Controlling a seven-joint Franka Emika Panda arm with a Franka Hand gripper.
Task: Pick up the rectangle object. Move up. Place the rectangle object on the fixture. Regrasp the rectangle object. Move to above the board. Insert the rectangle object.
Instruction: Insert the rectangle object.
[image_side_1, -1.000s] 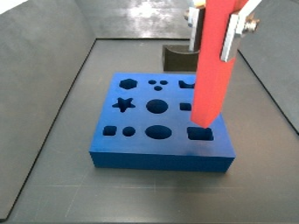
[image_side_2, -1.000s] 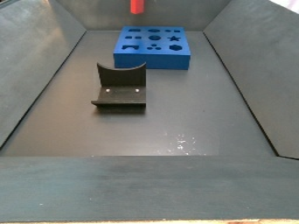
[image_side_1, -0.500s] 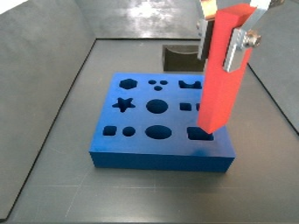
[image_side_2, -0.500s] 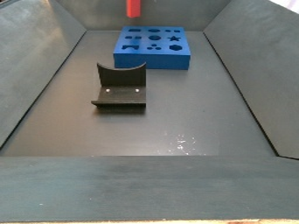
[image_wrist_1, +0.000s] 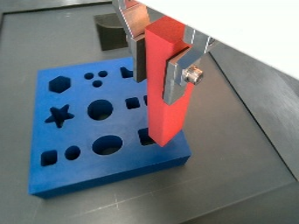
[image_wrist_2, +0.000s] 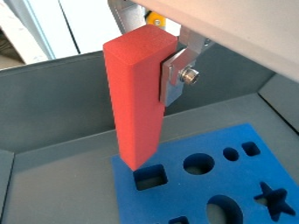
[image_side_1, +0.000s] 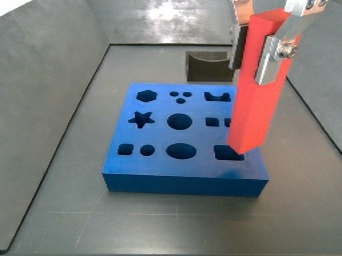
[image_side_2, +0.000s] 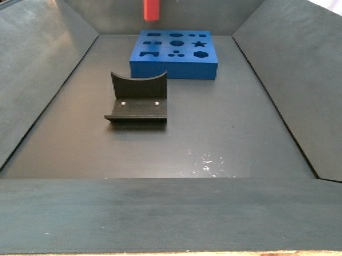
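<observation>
Dark grey worktop, walled bin. Gripper (image_side_1: 271, 45) is clamping the rectangle object (image_side_1: 254, 100) upright over the board (image_side_1: 187, 140), lower end hanging just above a rectangular hole (image_wrist_2: 149, 178). Fixture (image_side_2: 136, 101) standing bare — regrasp apparently done, insertion remaining.

The gripper (image_side_1: 271, 45) hangs over the right front part of the tray, pointing straight down. Its flat silver fingers (image_wrist_1: 177, 77) are clamped on the upper end of the rectangle object (image_side_1: 254, 100), which hangs upright between them. In the wrist views one finger plate (image_wrist_2: 177, 70) presses flat against the bar's side.
</observation>
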